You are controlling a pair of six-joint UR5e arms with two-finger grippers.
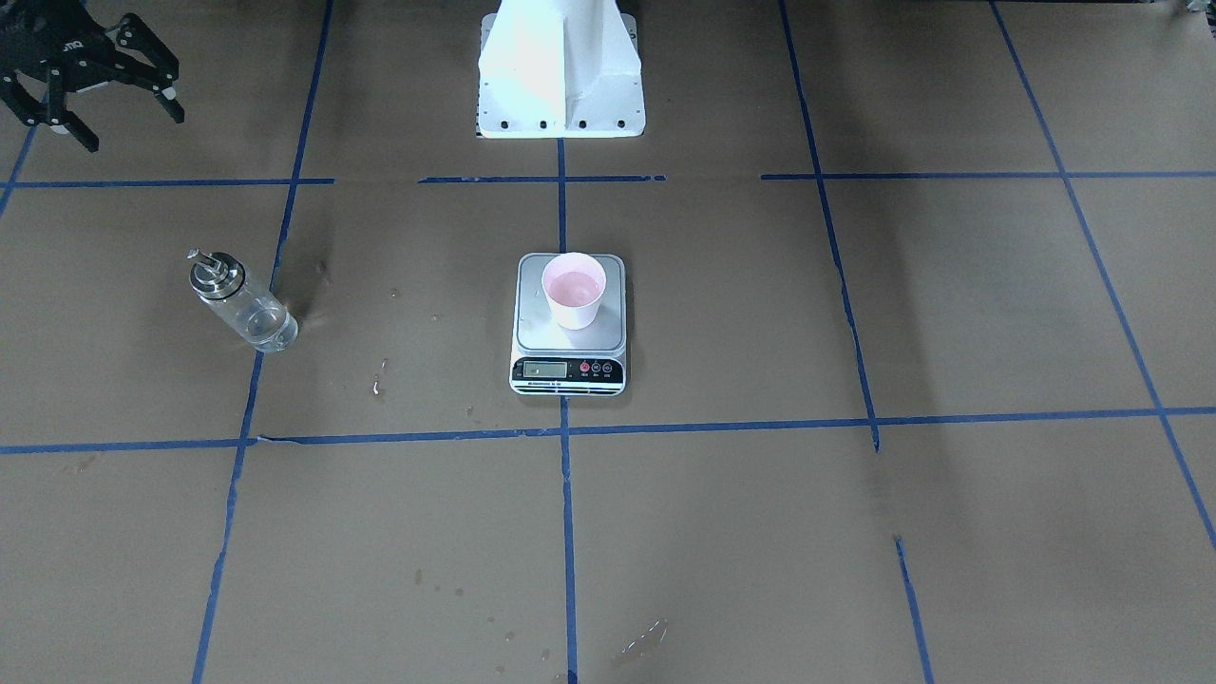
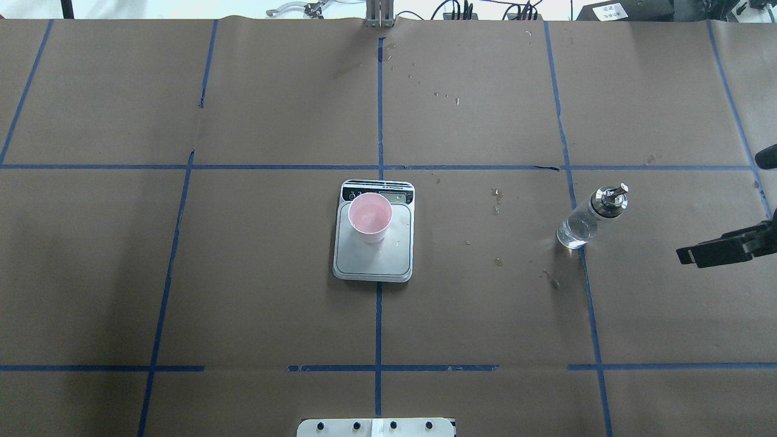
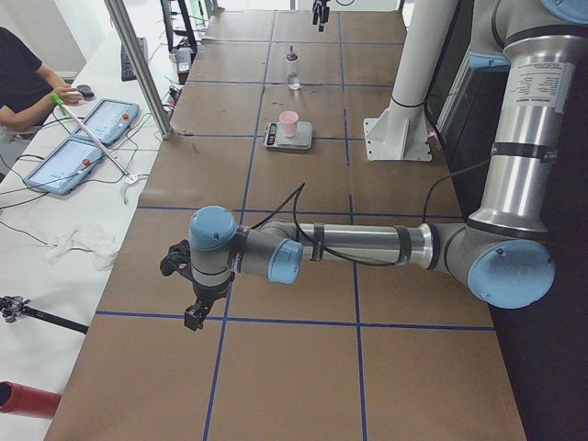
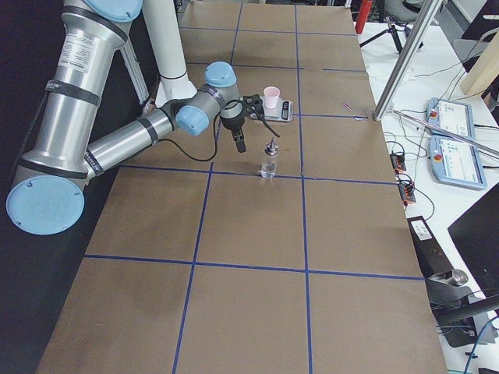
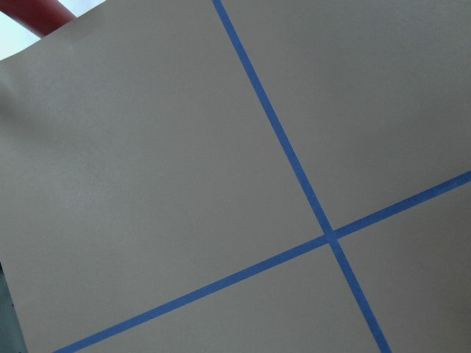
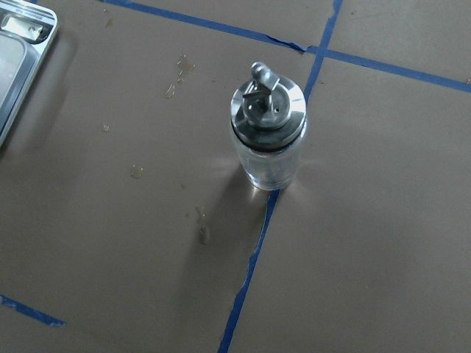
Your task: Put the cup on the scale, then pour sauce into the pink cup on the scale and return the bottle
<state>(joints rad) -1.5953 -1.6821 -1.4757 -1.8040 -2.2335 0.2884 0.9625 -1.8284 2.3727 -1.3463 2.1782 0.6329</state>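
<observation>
Front-facing view: the right fingers point(image 1: 133, 128), black and spread wide, hold nothing. The clear glass cylindrical bottle with a metal cap point(image 1: 242, 306) stands upright near them on the brown paper counter point(image 1: 855, 532).

Overhead view: well beyond the bottle from those fingers, the pale pink tapered cup point(image 2: 370, 218) sits on the flat silver-topped scale point(image 2: 373, 261).

Left side view: the left fingers point(image 3: 184, 294) hang far from the cup; they are spread wide.
</observation>
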